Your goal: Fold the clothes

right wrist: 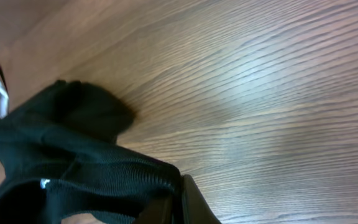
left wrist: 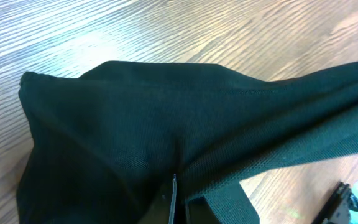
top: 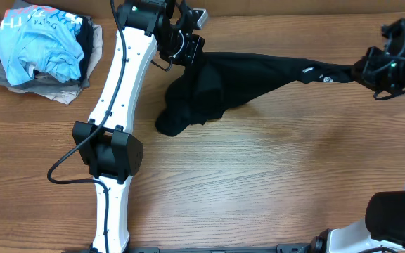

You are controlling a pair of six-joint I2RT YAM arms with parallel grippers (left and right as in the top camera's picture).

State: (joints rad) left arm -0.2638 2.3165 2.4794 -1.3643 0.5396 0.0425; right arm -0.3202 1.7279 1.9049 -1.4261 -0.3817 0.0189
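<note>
Lower lobe of black garment (top: 216, 88) sits bunched toward mid-table. The rest is strung taut near the table's (top: 259, 183) far edge, with left gripper (top: 190, 56) and right gripper (top: 358, 70) each clamped on an end. Risk: a thin pinch slips under tension, and the dragging bunch likely folds crooked.

Wooden table (top: 273, 176) lies open toward the arm bases from the black garment (top: 216, 84). Left arm (top: 121, 84) crosses just beside the garment's left end; clothing pile (top: 44, 46) sits well beyond it.
</note>
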